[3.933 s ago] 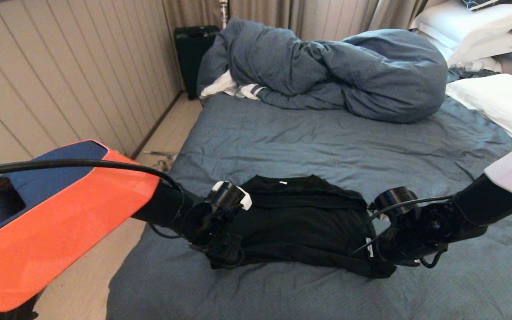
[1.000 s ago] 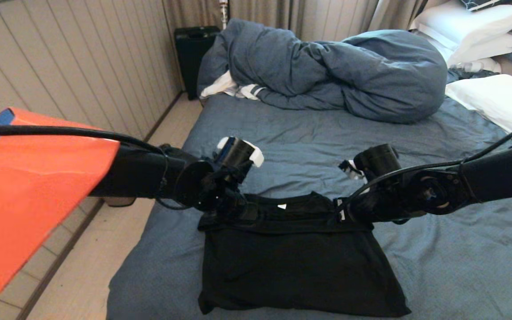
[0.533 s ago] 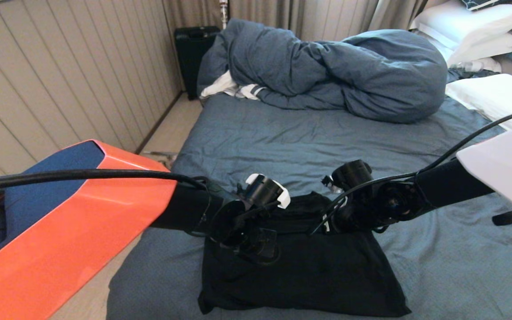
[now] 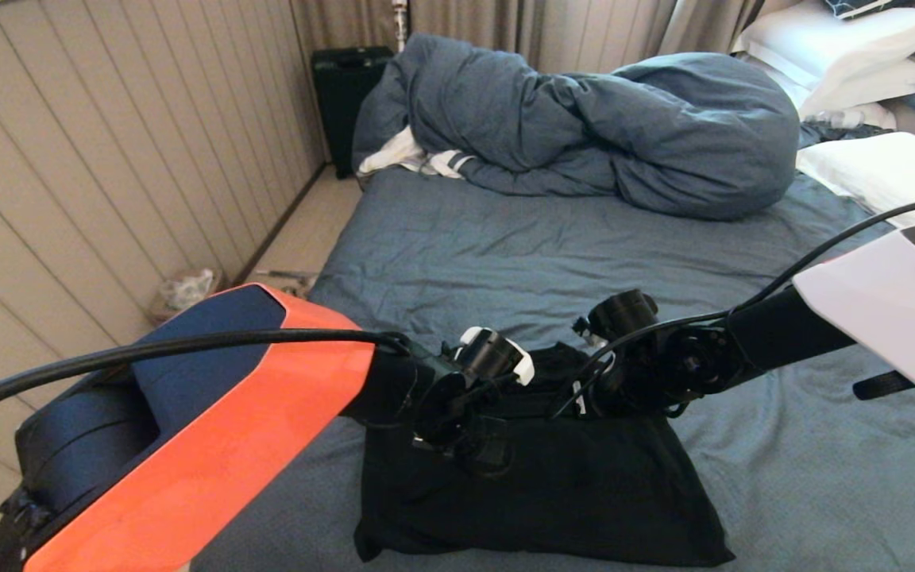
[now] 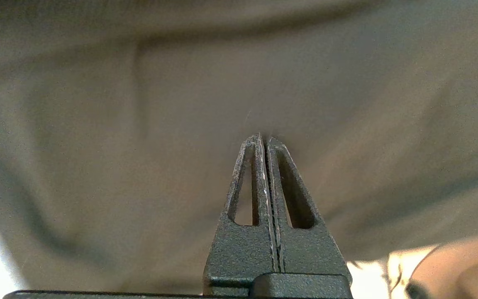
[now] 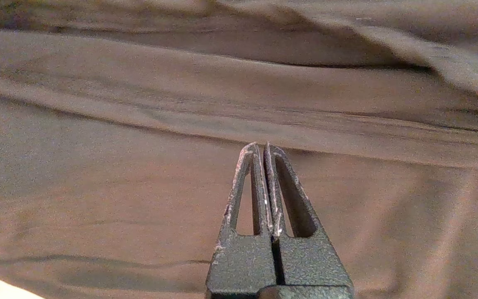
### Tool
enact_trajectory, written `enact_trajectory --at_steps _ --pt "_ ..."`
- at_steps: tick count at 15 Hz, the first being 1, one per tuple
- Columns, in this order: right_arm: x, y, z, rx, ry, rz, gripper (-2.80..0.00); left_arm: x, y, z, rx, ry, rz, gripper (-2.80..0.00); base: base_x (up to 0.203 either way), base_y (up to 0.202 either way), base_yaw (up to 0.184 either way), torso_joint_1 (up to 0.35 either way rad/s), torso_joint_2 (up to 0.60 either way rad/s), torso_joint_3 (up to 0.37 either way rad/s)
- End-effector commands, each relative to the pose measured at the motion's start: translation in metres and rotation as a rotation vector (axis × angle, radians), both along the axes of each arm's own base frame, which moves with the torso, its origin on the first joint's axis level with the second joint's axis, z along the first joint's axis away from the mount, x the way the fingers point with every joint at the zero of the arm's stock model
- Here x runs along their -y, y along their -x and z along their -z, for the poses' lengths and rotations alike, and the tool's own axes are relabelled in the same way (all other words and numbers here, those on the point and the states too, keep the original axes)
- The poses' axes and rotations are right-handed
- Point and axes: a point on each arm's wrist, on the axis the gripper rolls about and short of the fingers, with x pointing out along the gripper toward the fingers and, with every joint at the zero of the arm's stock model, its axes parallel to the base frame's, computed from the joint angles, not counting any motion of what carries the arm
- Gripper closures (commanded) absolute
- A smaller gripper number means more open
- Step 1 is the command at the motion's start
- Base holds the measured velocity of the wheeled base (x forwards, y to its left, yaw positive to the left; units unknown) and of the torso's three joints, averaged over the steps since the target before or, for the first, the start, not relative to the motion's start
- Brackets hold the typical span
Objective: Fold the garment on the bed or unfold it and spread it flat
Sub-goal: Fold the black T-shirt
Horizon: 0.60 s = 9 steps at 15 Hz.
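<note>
Head view: the garment (image 4: pixel 553 492) is lying as a black, roughly square folded bundle at 6 o'clock on the bed (image 4: pixel 584 246), with both arms reaching over its far edge. Left wrist view: the left gripper (image 5: pixel 263 139) is sitting pinched shut on nothing, tips just above plain cloth. Right wrist view: the right gripper (image 6: pixel 260 146) is likewise shut and empty beside a fold ridge; pressing down with shut tips risks dragging layers and skewing the fold.
</note>
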Motion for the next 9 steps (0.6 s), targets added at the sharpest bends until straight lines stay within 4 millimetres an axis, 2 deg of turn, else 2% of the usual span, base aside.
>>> enact_trajectory --at_steps 1,3,6,7,9 --pt "0.001 0.004 -0.007 0.013 -0.006 0.001 0.00 0.005 -0.017 0.008 0.010 0.011 -0.024 0.00 0.000 0.000 0.000 0.000 0.00 0.000" --pt "0.005 0.011 -0.017 0.030 -0.017 0.001 0.00 -0.008 -0.041 0.008 0.019 0.017 -0.076 0.00 0.000 0.000 0.000 0.000 0.00 0.000" --pt "0.008 0.016 -0.031 0.063 -0.033 0.003 0.00 -0.015 -0.057 0.011 0.025 0.016 -0.107 0.00 0.000 0.000 0.000 0.000 0.00 0.000" --pt "0.009 0.020 -0.042 0.090 -0.043 0.003 0.00 -0.018 -0.062 0.011 0.021 0.013 -0.118 0.00 0.000 0.000 0.000 0.000 0.00 0.000" --pt "0.011 0.024 -0.052 0.115 -0.053 0.003 0.00 -0.018 -0.063 0.013 0.010 0.004 -0.120 0.00 0.000 0.000 0.000 0.000 0.00 0.000"
